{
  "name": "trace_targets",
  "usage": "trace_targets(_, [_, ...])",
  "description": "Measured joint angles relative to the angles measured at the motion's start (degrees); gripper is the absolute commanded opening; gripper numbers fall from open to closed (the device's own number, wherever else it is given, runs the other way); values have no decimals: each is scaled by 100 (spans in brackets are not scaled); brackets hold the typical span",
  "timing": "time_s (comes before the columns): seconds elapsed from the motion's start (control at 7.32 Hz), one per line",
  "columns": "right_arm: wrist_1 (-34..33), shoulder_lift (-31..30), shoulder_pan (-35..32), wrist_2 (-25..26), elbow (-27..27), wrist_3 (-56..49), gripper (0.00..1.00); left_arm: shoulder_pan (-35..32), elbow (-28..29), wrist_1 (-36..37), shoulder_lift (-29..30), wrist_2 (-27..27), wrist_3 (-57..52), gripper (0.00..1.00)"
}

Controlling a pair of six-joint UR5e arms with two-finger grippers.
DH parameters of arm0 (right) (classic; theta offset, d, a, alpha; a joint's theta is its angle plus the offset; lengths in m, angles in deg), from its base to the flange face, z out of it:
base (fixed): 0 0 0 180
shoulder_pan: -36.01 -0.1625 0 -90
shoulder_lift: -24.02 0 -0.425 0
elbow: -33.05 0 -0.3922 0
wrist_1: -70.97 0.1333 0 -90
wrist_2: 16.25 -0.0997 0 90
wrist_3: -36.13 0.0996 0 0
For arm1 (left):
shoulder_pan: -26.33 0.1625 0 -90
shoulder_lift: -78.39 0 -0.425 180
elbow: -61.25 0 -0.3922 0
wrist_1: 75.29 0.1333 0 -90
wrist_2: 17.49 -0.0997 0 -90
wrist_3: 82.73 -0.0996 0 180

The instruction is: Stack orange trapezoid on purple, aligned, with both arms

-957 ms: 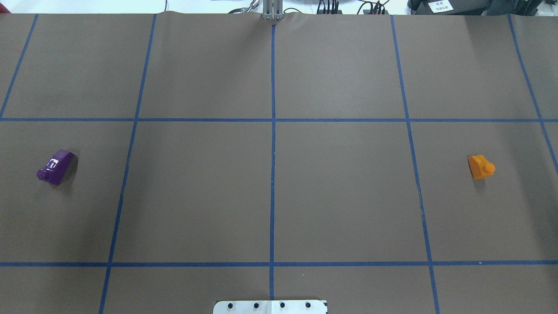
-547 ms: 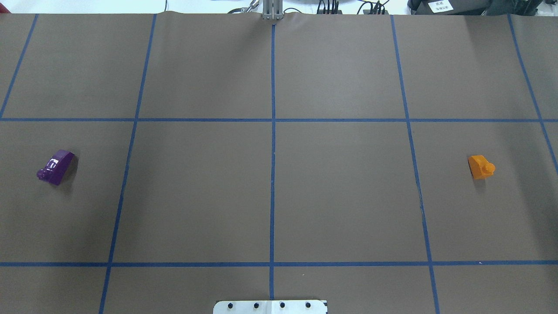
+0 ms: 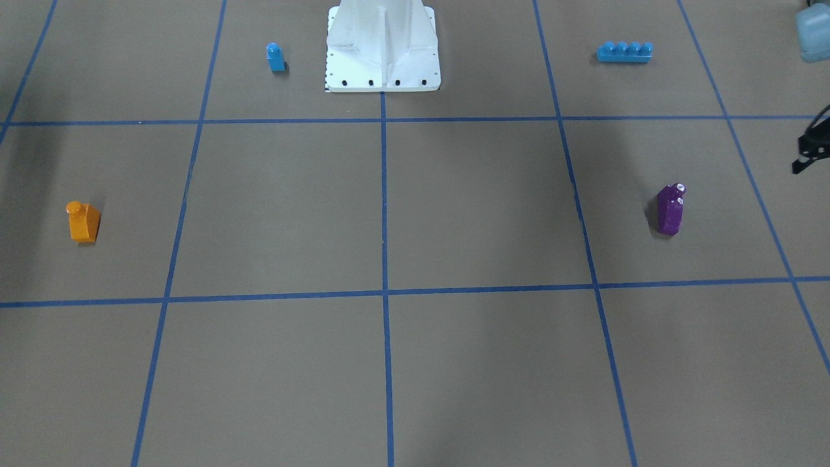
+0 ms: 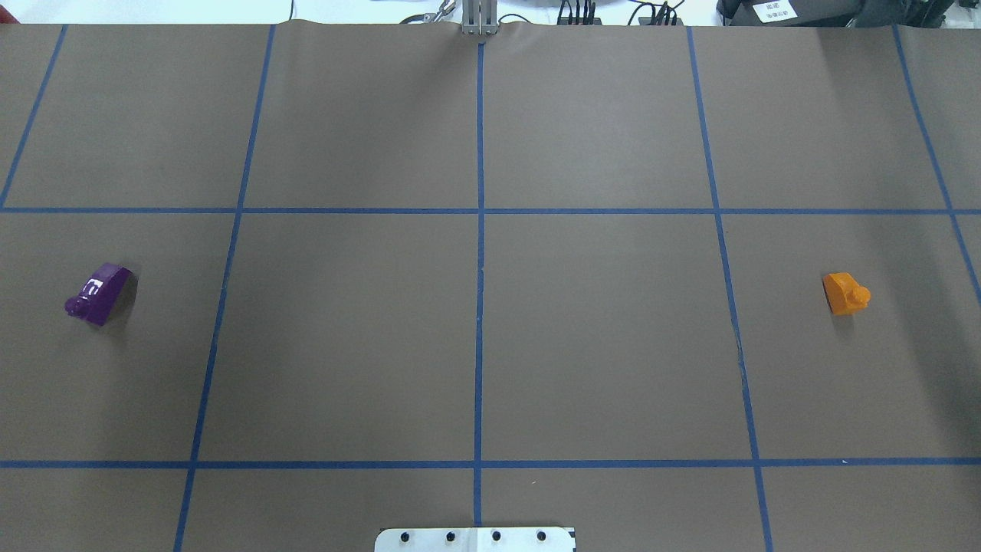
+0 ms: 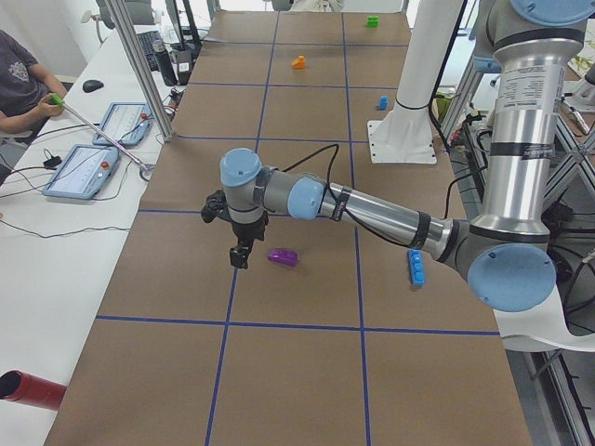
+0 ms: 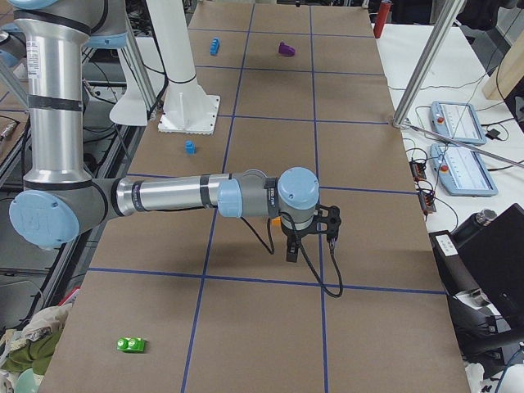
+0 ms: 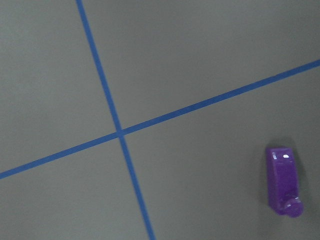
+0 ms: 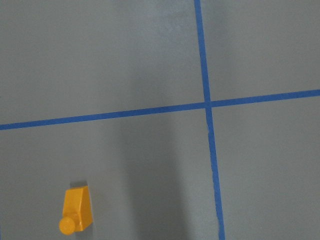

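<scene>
Orange trapezoid [image 4: 845, 294] lies far right, purple [image 4: 100, 294] far left, well apart; nothing stacked yet. Left gripper [image 5: 240, 255] and right gripper [image 6: 291, 252] hover nearby, seemingly empty; both are spread.

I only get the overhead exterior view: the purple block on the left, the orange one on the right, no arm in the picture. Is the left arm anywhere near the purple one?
Observer: Yes. In the exterior left view the left gripper hangs above the table just beside the purple block, not over it and not touching it.
Operator: And the right arm?
Observer: The right gripper hangs close to the orange trapezoid. The right wrist view shows that block low and to the left, lying free on the table.
</scene>
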Motion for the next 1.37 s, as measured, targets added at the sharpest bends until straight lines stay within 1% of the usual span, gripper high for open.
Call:
trace_targets(0.14, [-6,84,9,-14,26,18,100,419,-22,-193,51,9,601,100])
trace_targets(0.41, [-4,108,32,-7,-1,61,100,949,65,-836,-84,-110,1621,100])
trace_targets(0.55, [0,109,39,-4,-1,70,100,1144,144,-1162,-179,-262,1923,100])
trace_targets(0.68, [2,110,41,-3,6,87,100,1420,245,-1492,-255,-550,2276,100])
trace_targets(0.82, [3,120,44,-3,11,113,100,1665,387,-1804,-317,-864,2506,100])
trace_targets(0.96, [3,134,44,-3,20,129,100,1821,616,-2130,-347,-1056,2633,100])
trace_targets(1.23, [3,143,45,-2,32,137,100,2036,989,-2576,-354,-1133,2721,100])
trace_targets(1.37, [3,145,45,-2,34,137,100,2117,1049,-2649,-354,-1111,2735,100])
